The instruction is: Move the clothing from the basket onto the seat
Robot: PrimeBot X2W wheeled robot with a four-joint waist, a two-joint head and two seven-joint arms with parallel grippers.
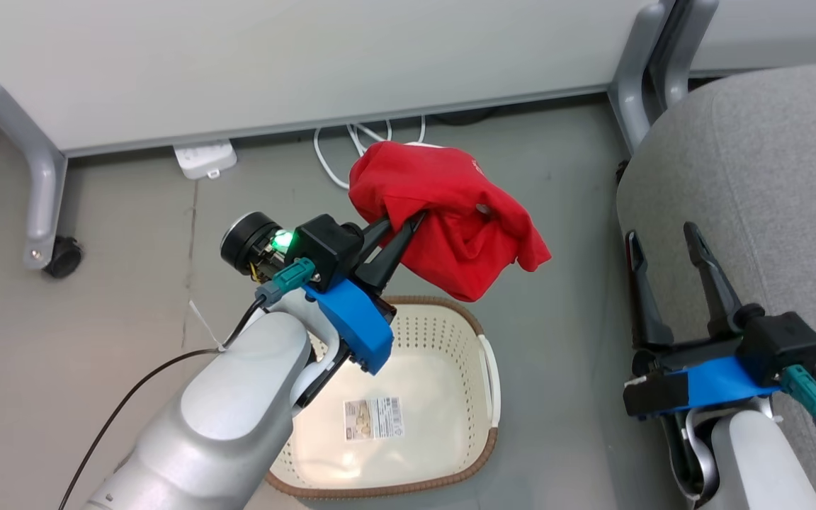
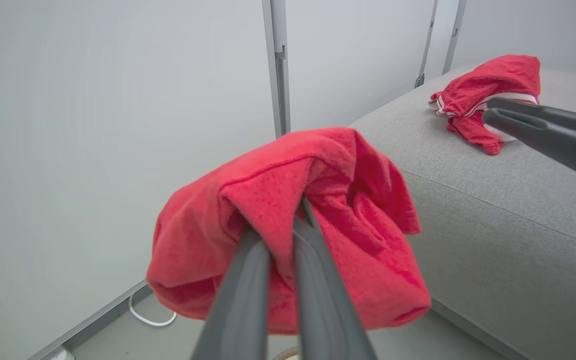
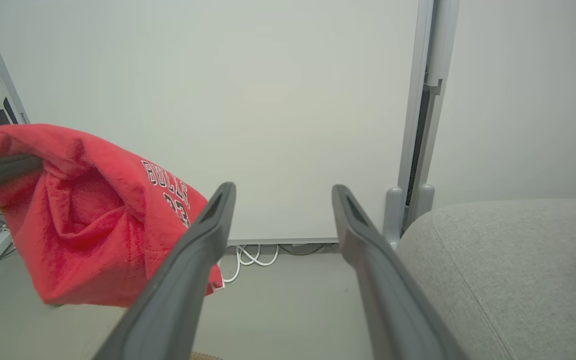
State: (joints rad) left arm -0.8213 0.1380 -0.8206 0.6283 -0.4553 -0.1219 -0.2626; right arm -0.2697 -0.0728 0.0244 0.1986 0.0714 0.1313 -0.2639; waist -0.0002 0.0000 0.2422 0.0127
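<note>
My left gripper (image 1: pixel 404 219) is shut on a red garment (image 1: pixel 450 219) with white lettering (image 3: pixel 165 187), held in the air above the far end of the basket (image 1: pixel 484 340). In the left wrist view the fabric (image 2: pixel 358 240) bunches around my closed fingertips (image 2: pixel 300 207). The cream basket shows a bare floor with a barcode sticker (image 1: pixel 374 418). My right gripper (image 1: pixel 663 234) stands open beside the grey seat (image 1: pixel 769 177), nothing between its fingers (image 3: pixel 208 225). A second red garment (image 2: pixel 478 95) with white stripes lies on the seat (image 2: pixel 493 200).
A pale partition wall (image 1: pixel 273 64) runs across the back, on grey metal legs (image 1: pixel 638 85) with a castor (image 1: pixel 61 255) at the left. A white power strip (image 1: pixel 204 159) and cables (image 1: pixel 337 149) lie on the floor at its foot.
</note>
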